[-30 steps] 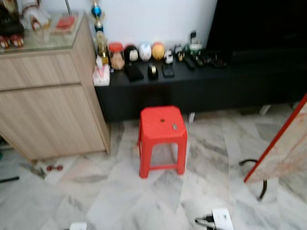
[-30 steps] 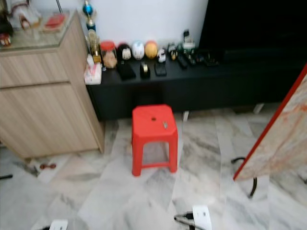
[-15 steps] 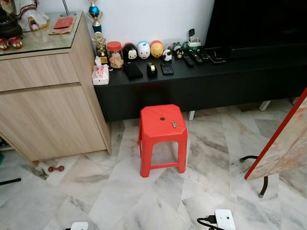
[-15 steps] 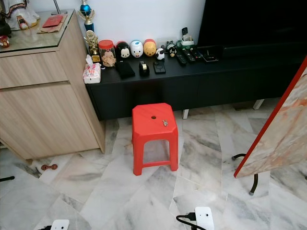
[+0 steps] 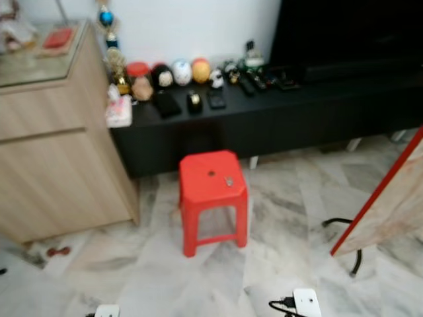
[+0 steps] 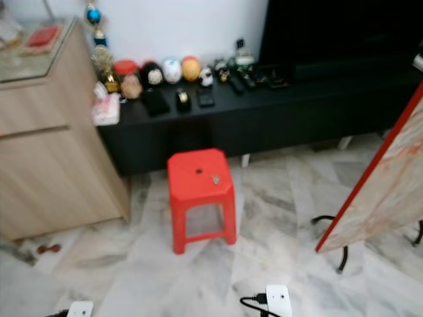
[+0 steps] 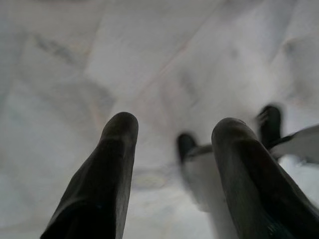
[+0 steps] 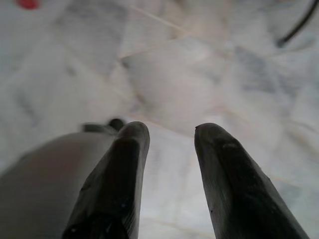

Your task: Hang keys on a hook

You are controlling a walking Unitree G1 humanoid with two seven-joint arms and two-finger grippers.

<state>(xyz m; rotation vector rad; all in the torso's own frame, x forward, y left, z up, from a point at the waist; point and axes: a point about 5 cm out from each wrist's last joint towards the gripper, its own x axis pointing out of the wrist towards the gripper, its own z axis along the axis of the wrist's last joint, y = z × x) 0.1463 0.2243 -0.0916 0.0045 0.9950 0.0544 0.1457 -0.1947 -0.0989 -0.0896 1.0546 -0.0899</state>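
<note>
Keys [image 5: 229,181]: lying on top of the red stool [image 5: 198,191], near its right edge.
Stool: standing on the marble floor [image 5: 291,218] before the black bench [image 5: 297,109].
Left gripper [image 7: 174,132]: hanging over floor, jaws parted, holding nothing.
Right gripper [image 8: 171,134]: likewise gaping, empty.

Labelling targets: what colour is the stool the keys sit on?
Red, plain. The stool shows best in the left eye view, keys on its seat.
</note>
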